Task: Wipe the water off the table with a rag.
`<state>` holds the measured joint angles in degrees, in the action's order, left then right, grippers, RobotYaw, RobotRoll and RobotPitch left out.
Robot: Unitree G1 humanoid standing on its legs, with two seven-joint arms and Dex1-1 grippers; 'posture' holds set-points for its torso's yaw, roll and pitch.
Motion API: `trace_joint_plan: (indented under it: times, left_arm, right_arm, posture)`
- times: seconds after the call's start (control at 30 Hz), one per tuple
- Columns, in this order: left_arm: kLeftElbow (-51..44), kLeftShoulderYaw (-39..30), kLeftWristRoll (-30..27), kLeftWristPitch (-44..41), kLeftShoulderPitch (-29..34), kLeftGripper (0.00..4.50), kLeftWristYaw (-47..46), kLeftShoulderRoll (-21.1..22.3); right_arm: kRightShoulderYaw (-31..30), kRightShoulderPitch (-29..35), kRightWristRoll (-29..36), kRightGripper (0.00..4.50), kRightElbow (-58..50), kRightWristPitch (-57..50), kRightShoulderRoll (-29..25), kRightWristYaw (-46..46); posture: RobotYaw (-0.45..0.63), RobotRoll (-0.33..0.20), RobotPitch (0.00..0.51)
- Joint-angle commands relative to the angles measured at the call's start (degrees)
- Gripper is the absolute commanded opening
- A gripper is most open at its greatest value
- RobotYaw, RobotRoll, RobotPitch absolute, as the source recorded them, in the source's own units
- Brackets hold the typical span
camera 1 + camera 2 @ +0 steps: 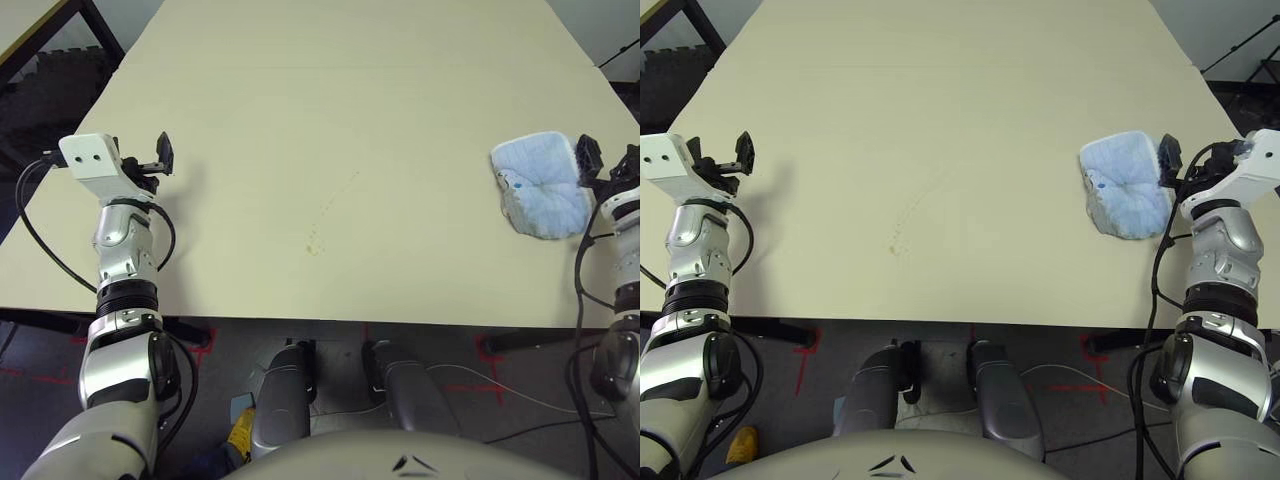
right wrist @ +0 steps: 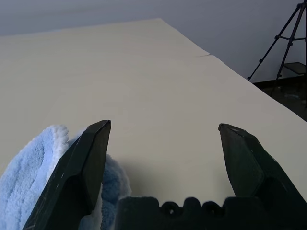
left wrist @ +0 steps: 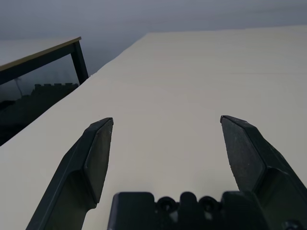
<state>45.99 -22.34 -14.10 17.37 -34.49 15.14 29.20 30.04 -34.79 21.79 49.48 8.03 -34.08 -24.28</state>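
— Missing the rag (image 1: 1126,186) looks likely: it lies at the table's (image 1: 330,120) right edge, just beside the wide-open right gripper (image 2: 163,143), not between its fingers.

— Agreed. Left gripper (image 3: 165,143) gapes empty too; the water (image 1: 315,243), apparently tiny droplets near the front edge, sits well apart.

left end effector (image 3: 165,127) open, right end effector (image 2: 163,132) open

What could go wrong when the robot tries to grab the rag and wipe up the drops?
1. The right tool is open, but the rag sits beside its inner finger, not between the fingers. Closing now would likely catch nothing.
2. The rag lies near the table edge, so a nudge might push it off.
3. The water is just tiny drops in the middle, easy to miss.
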Motion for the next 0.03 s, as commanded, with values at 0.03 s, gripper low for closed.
trace_joint_plan:
  times: [0.03]
  left_arm:
    - [1.1,0.4,0.7,0.8,0.0,4.5,-0.1,0.3]
  right_arm:
    - [0.2,-0.3,0.3,4.47,1.1,1.2,-0.1,0.0]
  posture:
    - [-0.13,0.0,0.201]
